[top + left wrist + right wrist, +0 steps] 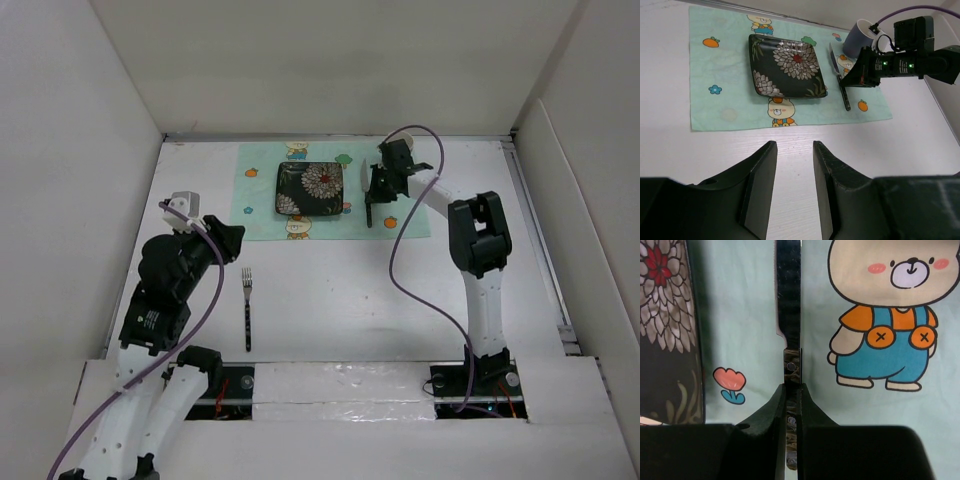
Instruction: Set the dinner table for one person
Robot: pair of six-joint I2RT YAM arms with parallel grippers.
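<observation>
My right gripper [792,390] is shut on the dark handle of a knife [789,300]. It holds the knife on or just above the mint-green placemat [750,315], just right of the black flowered square plate [665,340]. In the top view the right gripper [378,192] is at the placemat's right part, and the knife handle [369,215] sticks out towards me. The plate [310,188] lies in the middle of the placemat [262,215]. A fork [247,305] lies on the white dinner table [350,300]. My left gripper [232,240] is open and empty above the table, left of the fork.
In the left wrist view a dark blue mug [860,37] stands at the placemat's far right corner, behind the right gripper [850,80]. White walls enclose the table on the left, back and right. The left fingers [760,175] hover over bare table.
</observation>
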